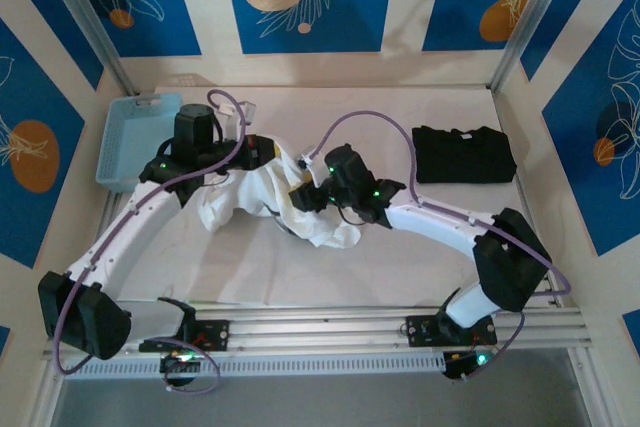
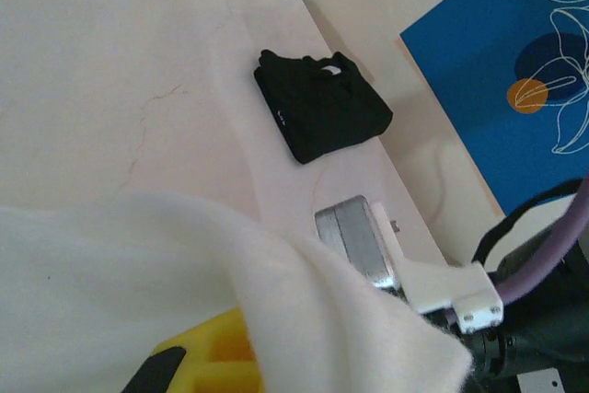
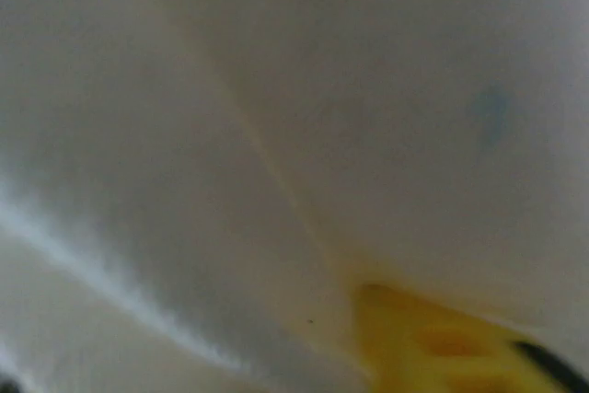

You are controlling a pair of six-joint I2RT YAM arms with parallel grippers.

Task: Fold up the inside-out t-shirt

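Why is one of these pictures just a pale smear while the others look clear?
Right wrist view: the white t-shirt sits very close to the lens, so everything is out of focus. Left wrist view: the near cloth is soft, while the black folded garment farther off is sharp. Top external view: even light, sharp throughout, no glare.

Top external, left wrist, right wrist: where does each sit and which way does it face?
Top external: above and behind the bases, looking down at the table; left arm and right arm reach the t-shirt.
Left wrist: raised, facing across to the black folded garment; its yellow finger shows.
Right wrist: pressed against the t-shirt, blurred; yellow finger shows.
Shared: top and left wrist both see the garment.
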